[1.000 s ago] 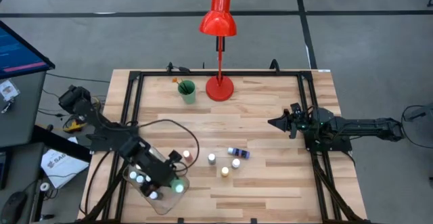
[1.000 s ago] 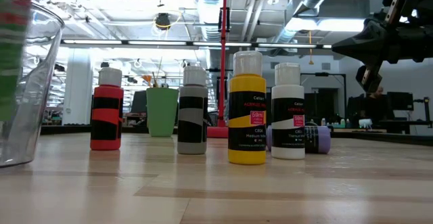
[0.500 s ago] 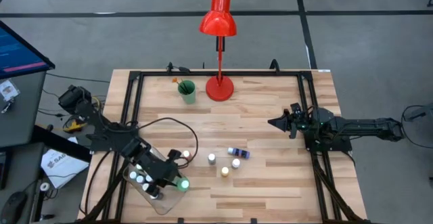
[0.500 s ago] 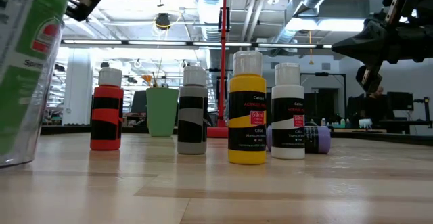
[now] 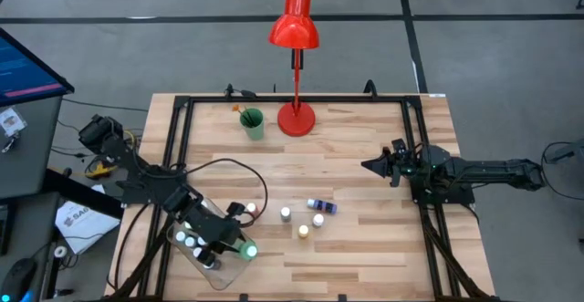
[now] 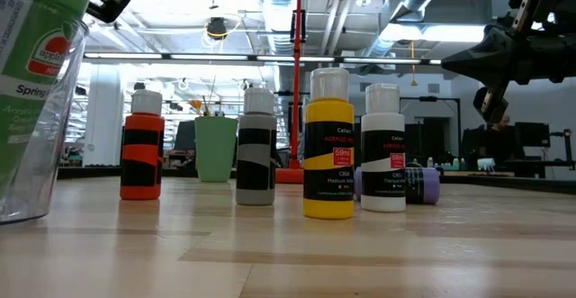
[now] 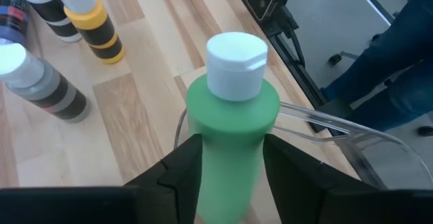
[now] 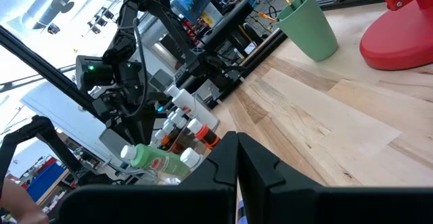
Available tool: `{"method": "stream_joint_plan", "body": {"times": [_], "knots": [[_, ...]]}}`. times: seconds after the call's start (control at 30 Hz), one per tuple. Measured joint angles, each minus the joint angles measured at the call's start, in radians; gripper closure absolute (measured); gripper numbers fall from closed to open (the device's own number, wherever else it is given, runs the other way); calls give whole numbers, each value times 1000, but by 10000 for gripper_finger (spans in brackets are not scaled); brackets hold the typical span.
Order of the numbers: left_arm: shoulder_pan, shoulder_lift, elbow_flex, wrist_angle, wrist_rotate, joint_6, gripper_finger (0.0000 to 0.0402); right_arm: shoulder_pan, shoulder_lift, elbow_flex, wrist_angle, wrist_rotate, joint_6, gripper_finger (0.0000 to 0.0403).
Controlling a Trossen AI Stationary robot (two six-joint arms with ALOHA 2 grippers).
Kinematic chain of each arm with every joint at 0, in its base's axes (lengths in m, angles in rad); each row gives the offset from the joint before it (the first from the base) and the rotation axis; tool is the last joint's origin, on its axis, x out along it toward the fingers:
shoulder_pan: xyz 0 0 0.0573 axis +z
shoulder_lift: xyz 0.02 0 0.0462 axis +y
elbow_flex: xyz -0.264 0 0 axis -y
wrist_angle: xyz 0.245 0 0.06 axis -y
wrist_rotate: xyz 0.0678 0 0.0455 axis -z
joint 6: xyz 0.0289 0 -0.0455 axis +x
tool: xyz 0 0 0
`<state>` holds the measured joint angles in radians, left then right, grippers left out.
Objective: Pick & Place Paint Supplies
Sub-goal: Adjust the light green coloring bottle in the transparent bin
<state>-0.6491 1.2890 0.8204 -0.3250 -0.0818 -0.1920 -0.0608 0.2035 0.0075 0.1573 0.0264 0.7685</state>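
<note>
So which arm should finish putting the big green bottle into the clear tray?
Left. Its hand is already closed on the green bottle right over the clear tray. The right hand waits shut near the table's right edge, far from the tray.

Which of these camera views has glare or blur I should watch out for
Low view: bright ceiling lights wash out the room behind the bottles, and the green bottle at the edge looms soft and oversized. Left wrist view: sharp on that bottle between the left gripper fingers. High view: evenly lit.
</note>
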Motion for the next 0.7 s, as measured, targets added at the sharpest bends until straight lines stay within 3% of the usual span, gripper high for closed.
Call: {"method": "stream_joint_plan", "body": {"times": [0.17,0.5,0.7], "knots": [[0,0,0,7,0,28,237,0,0,0,0,0,0,403],[0,0,1,38,0,30,150,0,0,0,0,0,0,403],[0,0,1,83,-1,57,140,0,0,0,0,0,0,403]]}}
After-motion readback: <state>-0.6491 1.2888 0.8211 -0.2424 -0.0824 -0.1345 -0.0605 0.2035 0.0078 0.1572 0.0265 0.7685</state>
